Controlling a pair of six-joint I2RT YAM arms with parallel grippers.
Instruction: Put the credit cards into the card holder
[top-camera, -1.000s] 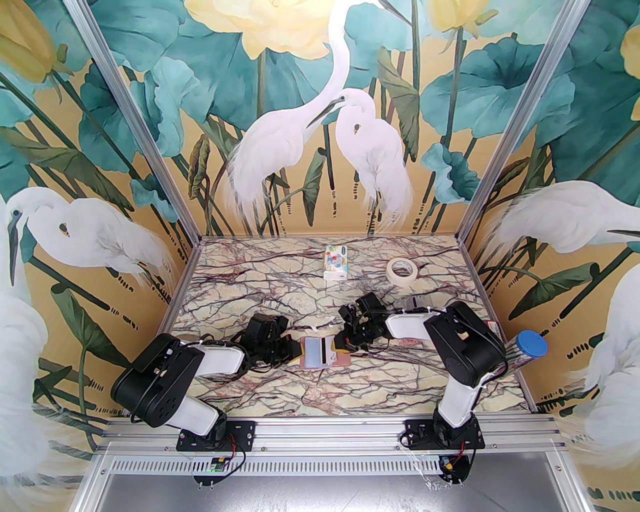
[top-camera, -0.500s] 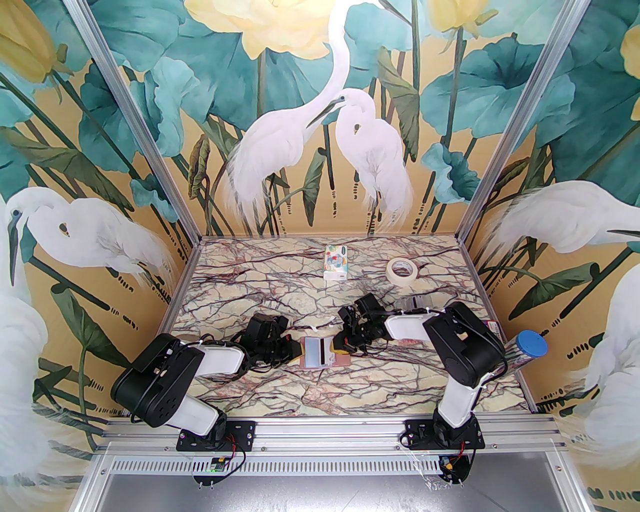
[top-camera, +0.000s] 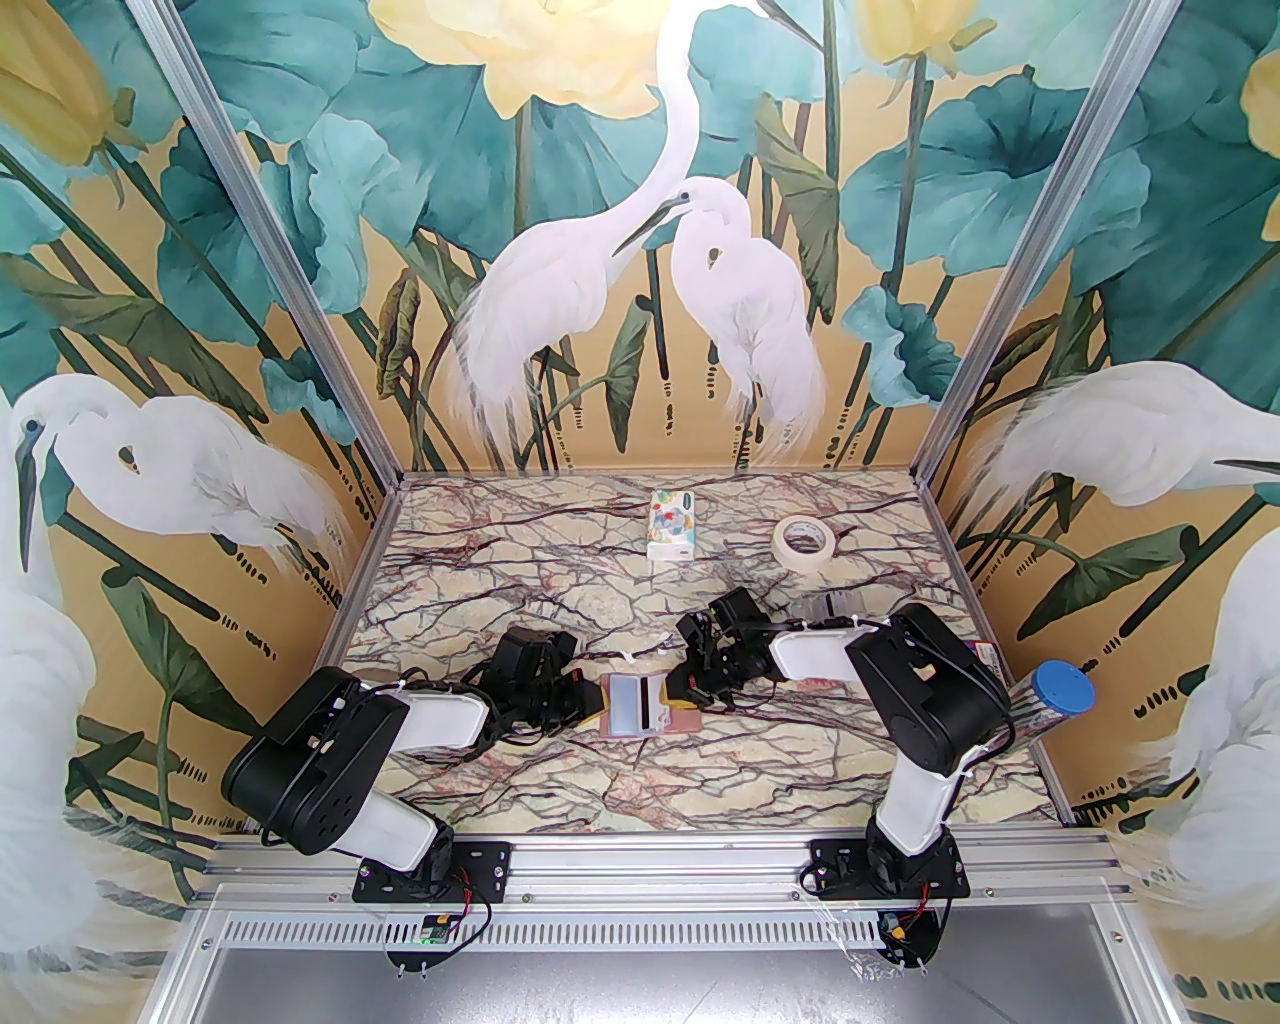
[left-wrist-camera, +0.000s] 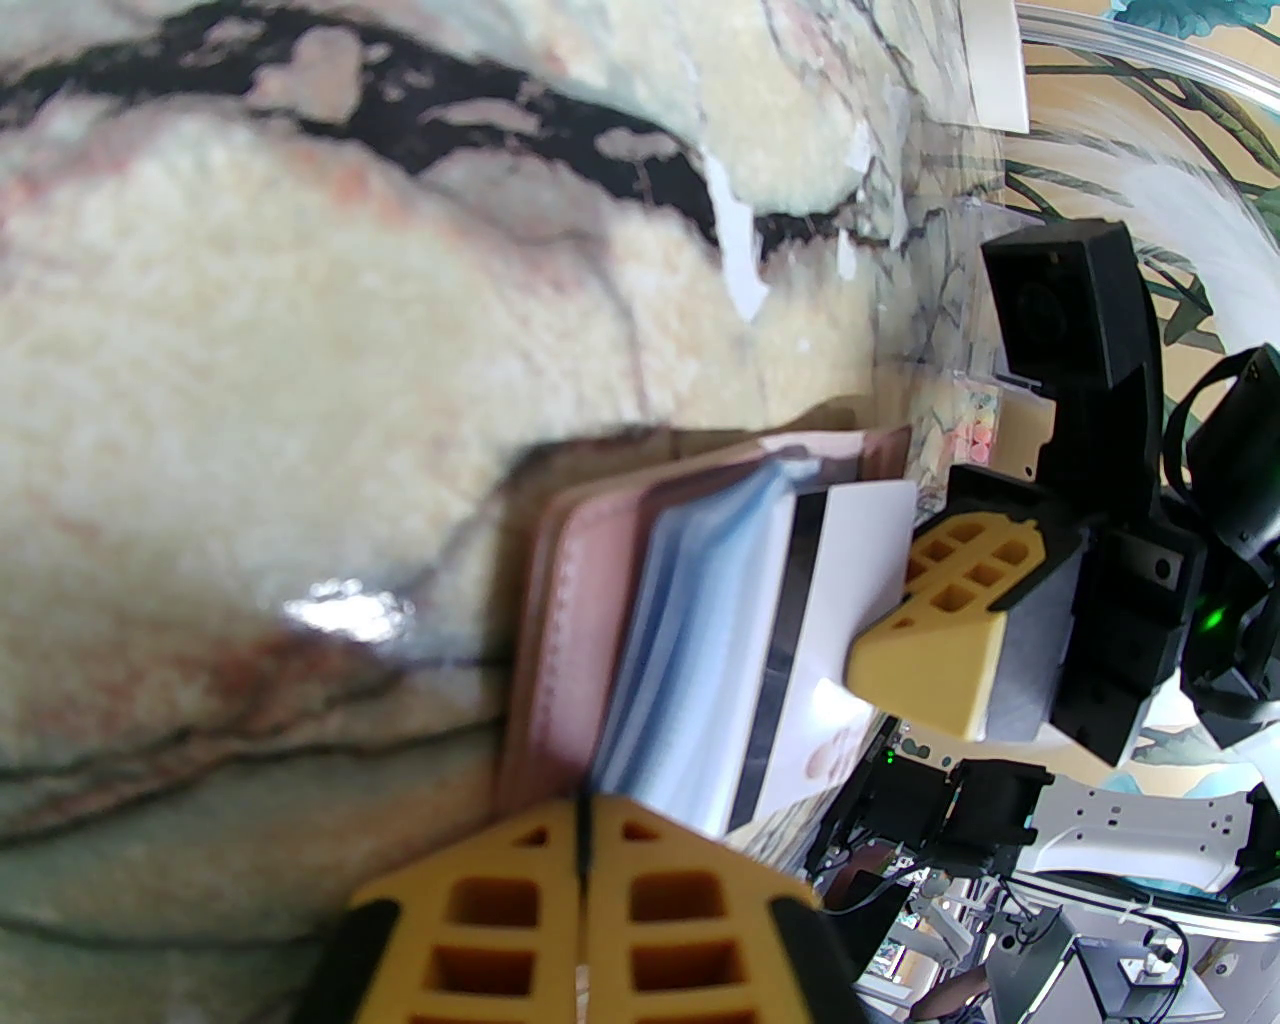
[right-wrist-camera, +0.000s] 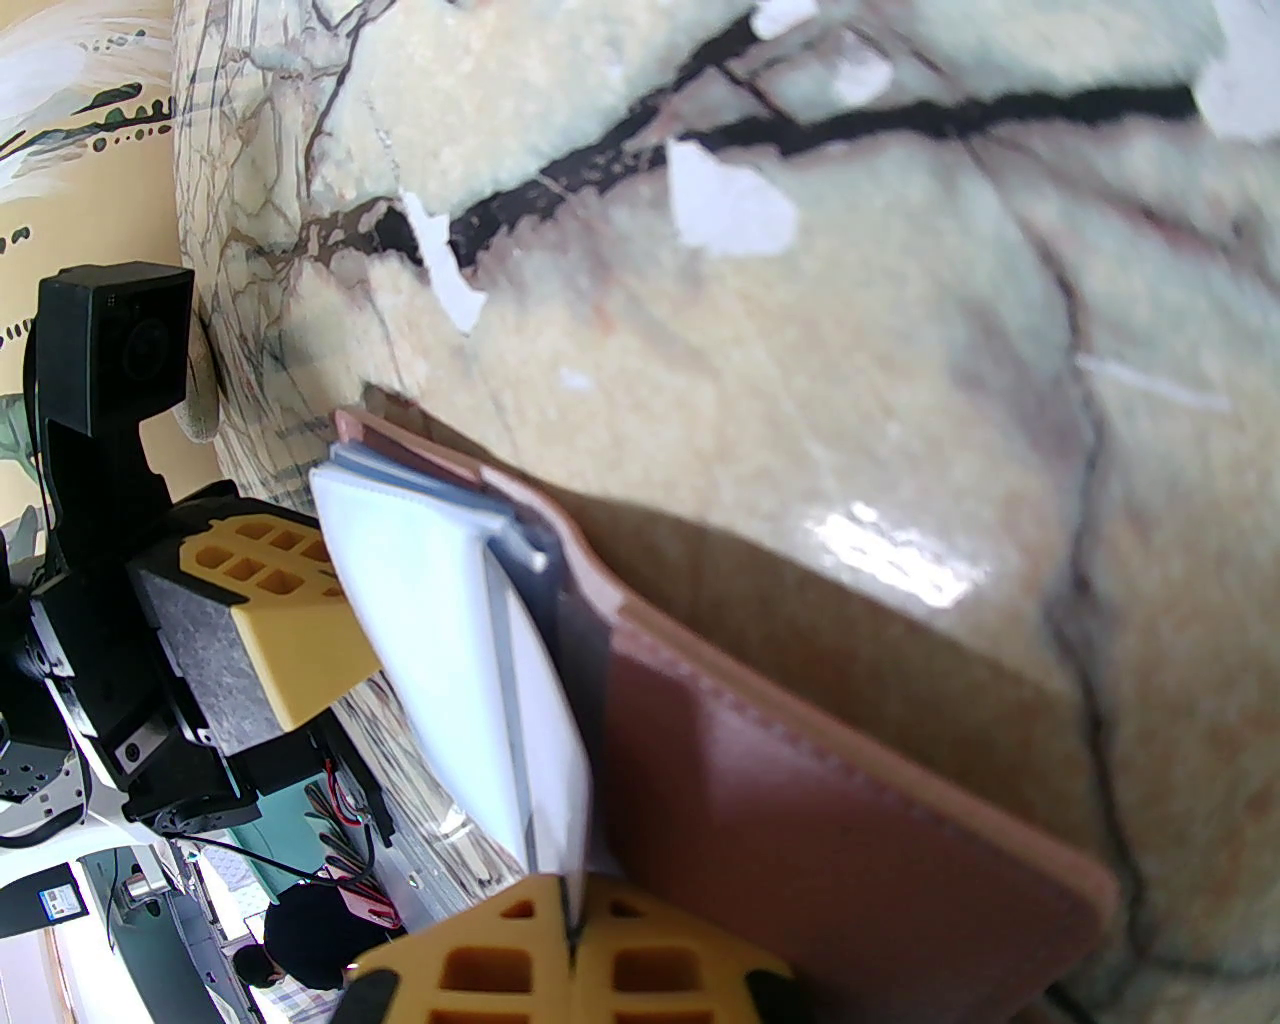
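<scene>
the right gripper (right-wrist-camera: 570, 940) pinches the credit card (left-wrist-camera: 860, 560), and the left gripper (left-wrist-camera: 582, 850) pinches the card holder (right-wrist-camera: 800, 780). the card holder lies open just left of the card, along its long side.

The card holder (top-camera: 632, 712) lies between left pincer (top-camera: 592, 699) and right pincer (top-camera: 688, 690) (tissue pack (top-camera: 672, 523) behind).

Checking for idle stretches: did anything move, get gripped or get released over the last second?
Nothing visibly changed. The left gripper stays shut on the card holder edge, and the right gripper stays shut on the credit card.
</scene>
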